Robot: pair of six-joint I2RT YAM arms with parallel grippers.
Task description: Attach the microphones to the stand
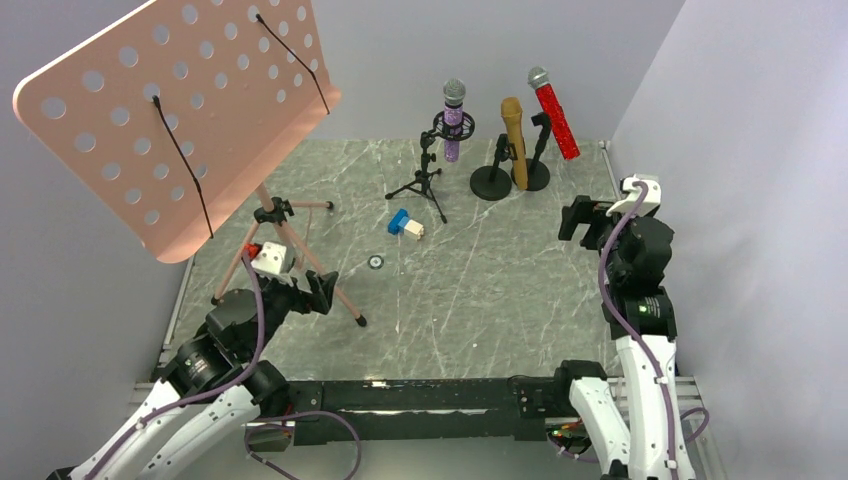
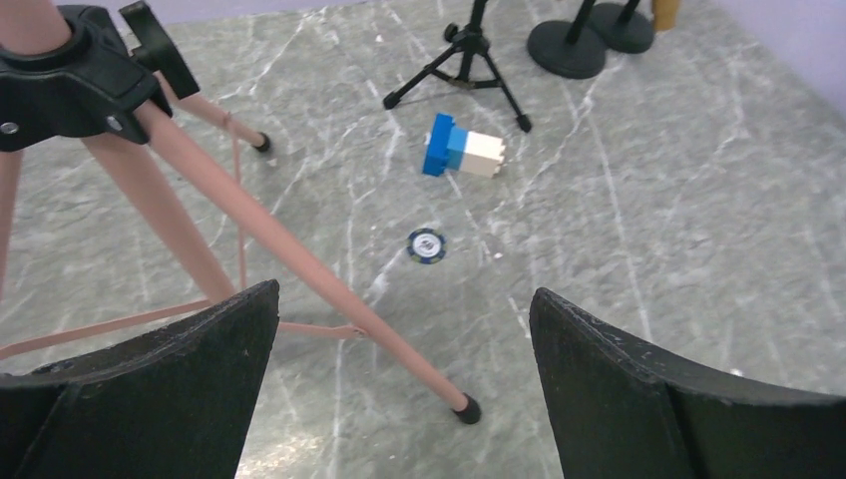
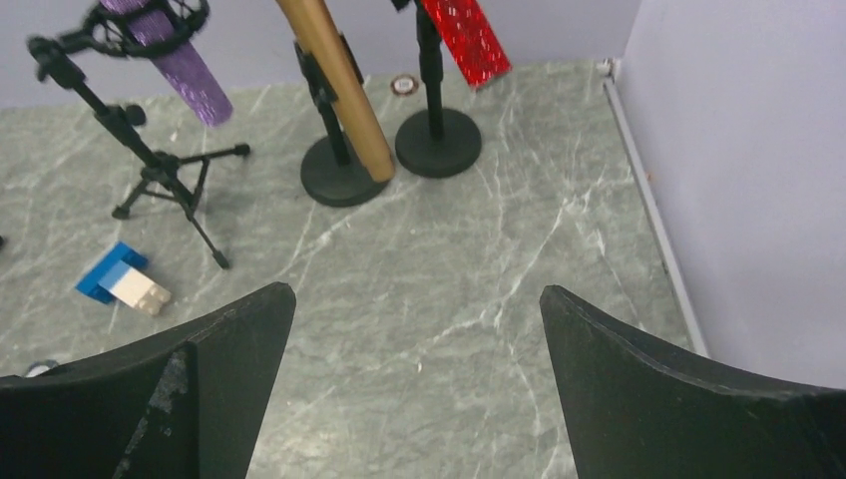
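Observation:
Three microphones stand at the back of the table, each sitting in a stand. The purple glitter microphone [image 1: 454, 121] [image 3: 190, 75] sits in the cradle of a small black tripod stand [image 1: 428, 180] [image 3: 165, 180]. The gold microphone [image 1: 514, 141] [image 3: 334, 80] leans in a round-based stand [image 1: 491, 183] [image 3: 339, 180]. The red glitter microphone [image 1: 555, 113] [image 3: 464, 40] tilts in another round-based stand [image 1: 533, 176] [image 3: 437, 143]. My left gripper [image 1: 318, 290] [image 2: 404, 289] is open and holds nothing, raised at the near left. My right gripper [image 1: 578, 216] [image 3: 418, 289] is open and holds nothing, at the right, short of the stands.
A pink music stand [image 1: 180, 110] fills the left; one of its legs [image 2: 299, 259] runs beyond my left fingers. A blue-and-white brick [image 1: 406, 225] [image 2: 464, 150] and a round chip [image 1: 376, 262] [image 2: 426, 244] lie mid-table. A wall [image 1: 740, 200] closes the right side.

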